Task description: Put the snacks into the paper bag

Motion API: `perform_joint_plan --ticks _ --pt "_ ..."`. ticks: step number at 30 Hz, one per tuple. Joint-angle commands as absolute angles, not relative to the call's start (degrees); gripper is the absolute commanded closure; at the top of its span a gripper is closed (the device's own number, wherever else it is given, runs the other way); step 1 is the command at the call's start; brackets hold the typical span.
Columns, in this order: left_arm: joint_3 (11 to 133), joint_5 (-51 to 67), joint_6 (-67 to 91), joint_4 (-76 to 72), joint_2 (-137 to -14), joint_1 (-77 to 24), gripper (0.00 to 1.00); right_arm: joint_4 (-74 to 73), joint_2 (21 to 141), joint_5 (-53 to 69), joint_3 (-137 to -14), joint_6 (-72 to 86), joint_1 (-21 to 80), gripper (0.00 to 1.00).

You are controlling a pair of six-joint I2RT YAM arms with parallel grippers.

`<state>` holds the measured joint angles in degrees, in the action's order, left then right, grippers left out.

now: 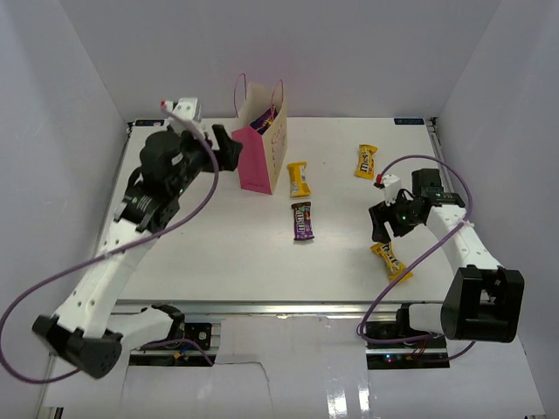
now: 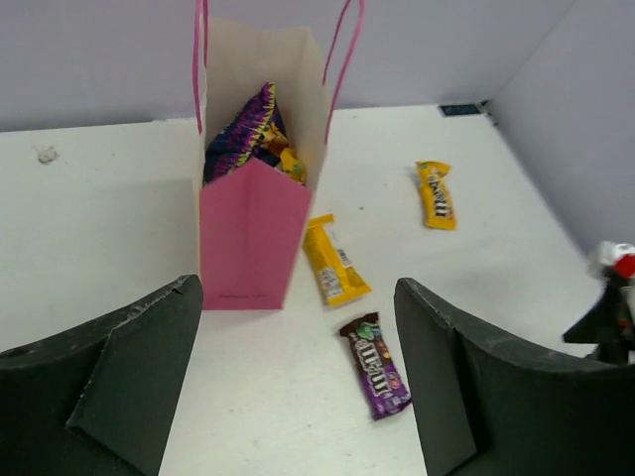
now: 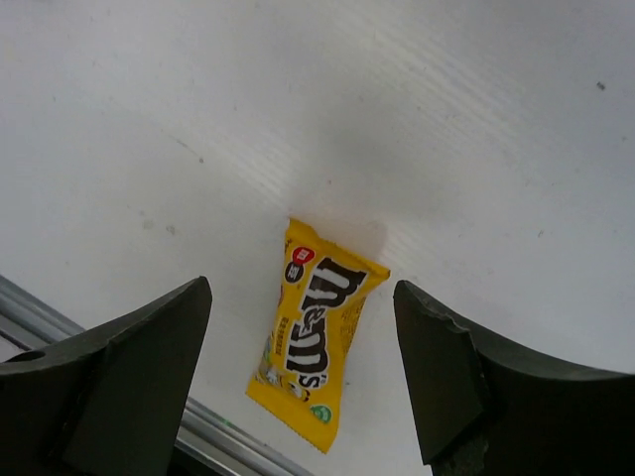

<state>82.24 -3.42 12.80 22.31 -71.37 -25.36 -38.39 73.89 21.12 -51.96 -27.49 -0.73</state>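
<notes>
Yellow packet near right gripper, spread wide, empty; left gripper likewise apart.

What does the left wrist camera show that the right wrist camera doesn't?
Left wrist only: the pink paper bag, snacks inside; a purple bar pack; a near yellow pack and a far yellow pack. Right wrist only: a third yellow pack lying by the metal rail. Both: white table and each camera's own open dark fingers.
</notes>
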Motion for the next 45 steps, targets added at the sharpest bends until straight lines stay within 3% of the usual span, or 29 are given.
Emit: perform_joint_plan --ticks 1,4,7,16,22,27,33,35,40,45 --pt "65.99 -0.61 21.61 22.23 -59.62 -25.58 0.11 -49.48 73.74 17.15 -53.1 -40.23 -0.7 0.2" --pt "55.42 -1.31 27.67 23.2 -49.51 -25.58 0.11 -49.4 75.58 13.63 -50.03 -42.71 -0.35 0.23" --pt "48.98 -2.37 32.6 23.99 -42.2 -25.58 0.11 -48.08 78.22 12.05 -48.26 -41.84 -0.09 0.33" --pt "44.83 -2.37 36.12 27.51 -36.92 -25.58 0.1 -42.81 81.47 8.0 -44.12 -37.88 3.34 0.48" --pt "42.45 -1.5 37.88 27.77 -34.9 -25.58 0.1 -43.06 79.72 9.4 -44.56 -38.41 3.34 0.76" --pt "41.57 -0.79 38.23 27.77 -33.67 -25.58 0.1 -45.79 74.89 19.49 -48.68 -41.57 3.34 0.91" --pt "39.99 -0.09 38.85 27.34 -31.99 -25.58 0.1 -49.56 73.74 38.28 -62.9 -46.84 5.79 0.92" --pt "39.73 -0.09 38.85 27.25 -31.9 -25.58 0.1 -48.96 75.31 40.68 -70.73 -46.41 10.79 0.92" --pt "40.08 1.04 39.2 27.16 -32.26 -25.58 0.1 -39.76 80.41 36.49 -85.4 -42.02 28.25 0.92" --pt "39.29 2.9 40.69 26.72 -30.24 -25.58 0.1 -26.92 91.21 24.02 -103.68 -32.8 38.13 0.92"
